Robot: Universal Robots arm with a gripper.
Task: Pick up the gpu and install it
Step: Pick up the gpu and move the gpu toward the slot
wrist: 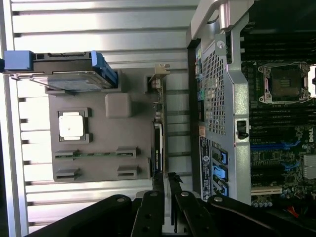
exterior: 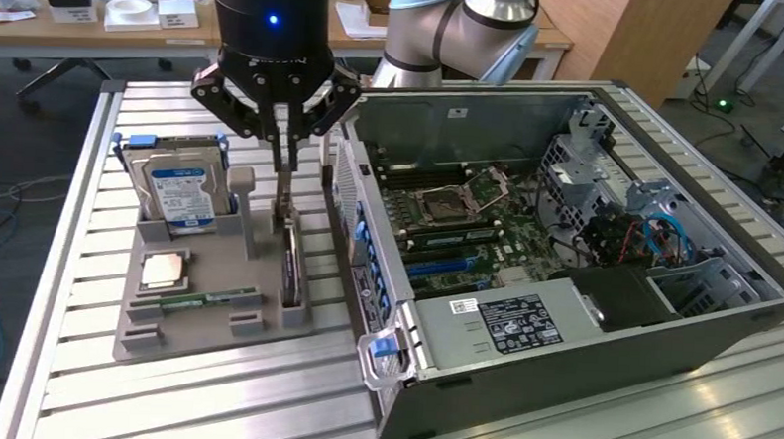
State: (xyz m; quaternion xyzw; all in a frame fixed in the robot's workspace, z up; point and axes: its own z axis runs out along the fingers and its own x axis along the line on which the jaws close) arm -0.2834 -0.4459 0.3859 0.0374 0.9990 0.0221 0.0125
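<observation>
Exterior view: gripper (exterior: 286,160) hangs directly over the gpu (exterior: 288,250). The card stands on edge in the holder (exterior: 202,320), in the slot nearest the computer case (exterior: 520,324), long axis parallel to the case wall. I cannot tell whether the claw is open or clamped. Wrist view gives the line-up along the card's top edge; exterior view gives height.

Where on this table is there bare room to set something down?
The slatted table is bare in front of the grey holder, toward the near edge, and before the computer case. A thin strip runs beside the holder at the exterior view's left. Crowded: the holder's edge beside the case, where the gpu stands under the gripper.
</observation>
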